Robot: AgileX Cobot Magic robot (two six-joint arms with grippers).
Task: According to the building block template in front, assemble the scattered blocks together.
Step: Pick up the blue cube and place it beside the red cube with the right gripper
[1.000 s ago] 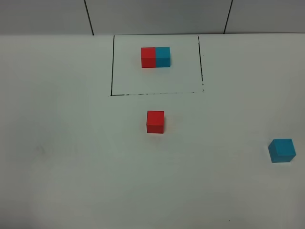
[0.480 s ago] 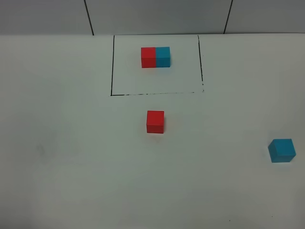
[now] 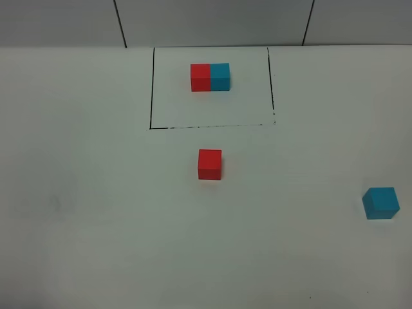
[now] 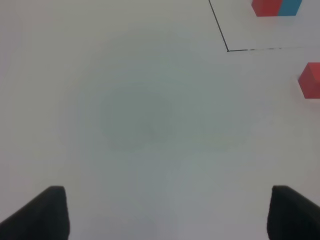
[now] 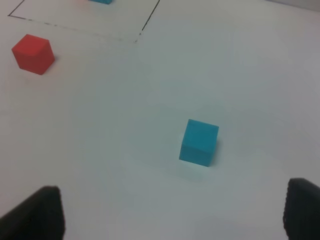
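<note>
The template (image 3: 210, 77) is a red and a cyan cube joined in a bar, inside a thin black drawn rectangle at the back of the table; it also shows in the left wrist view (image 4: 276, 7). The loose red cube (image 3: 210, 164) sits just in front of the rectangle. The loose cyan cube (image 3: 380, 203) sits far right. Neither gripper shows in the high view. My left gripper (image 4: 162, 212) is open over bare table, with the red cube (image 4: 311, 80) off to one side. My right gripper (image 5: 175, 212) is open, with the cyan cube (image 5: 199, 142) ahead of it and the red cube (image 5: 33, 53) farther off.
The white table (image 3: 96, 212) ends at a grey panelled wall (image 3: 212, 22) behind the template. The drawn rectangle's front line (image 3: 212, 127) runs between the template and the red cube.
</note>
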